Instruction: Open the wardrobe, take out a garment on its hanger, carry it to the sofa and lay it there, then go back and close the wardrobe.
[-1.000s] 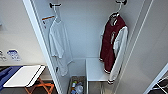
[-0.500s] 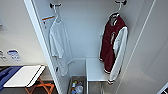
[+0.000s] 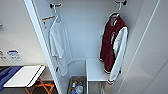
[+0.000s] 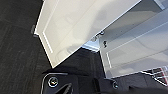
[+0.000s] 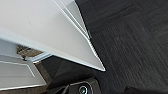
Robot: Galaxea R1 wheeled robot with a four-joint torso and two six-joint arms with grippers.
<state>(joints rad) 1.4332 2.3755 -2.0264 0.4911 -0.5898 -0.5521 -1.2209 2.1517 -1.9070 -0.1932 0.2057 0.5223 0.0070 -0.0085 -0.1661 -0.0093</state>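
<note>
Inside the open tall white wardrobe [image 3: 82, 32], the dark maroon jacket with white sleeves [image 3: 113, 47] hangs by its thin white hanger [image 3: 115, 13] from a short black hook on the right wall — gripper states cannot be told.

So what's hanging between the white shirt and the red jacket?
Nothing: in the head view, just bare white wardrobe back wall separates the white shirt from the jacket.

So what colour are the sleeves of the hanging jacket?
White, with dark maroon body; the jacket shows best in the head view.
</note>
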